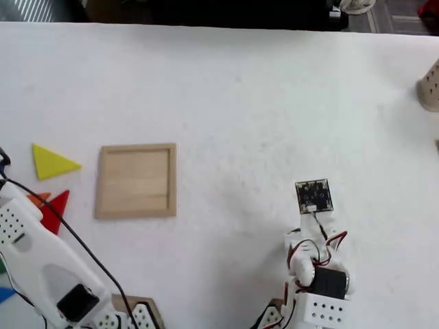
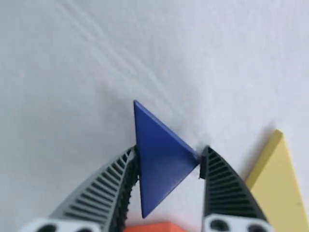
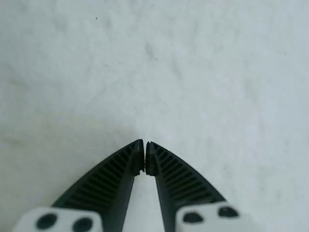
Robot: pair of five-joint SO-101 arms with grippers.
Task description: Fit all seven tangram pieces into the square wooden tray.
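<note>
The square wooden tray (image 1: 136,181) lies on the white table with nothing inside it. To its left lie a yellow triangle (image 1: 51,162) and a red triangle (image 1: 55,209), with an orange piece (image 1: 38,199) partly under the left arm (image 1: 41,267). In the left wrist view my left gripper (image 2: 169,157) is shut on a blue triangle (image 2: 154,140), one finger against each side. An orange piece (image 2: 145,226) and a pale yellow piece (image 2: 280,179) lie close by. My right gripper (image 3: 145,157) is shut on nothing above bare table.
The right arm (image 1: 315,274) stands at the front right, well away from the tray. A perforated tan object (image 1: 429,86) sits at the far right edge. A blue bit (image 1: 5,293) shows at the left edge beside the left arm.
</note>
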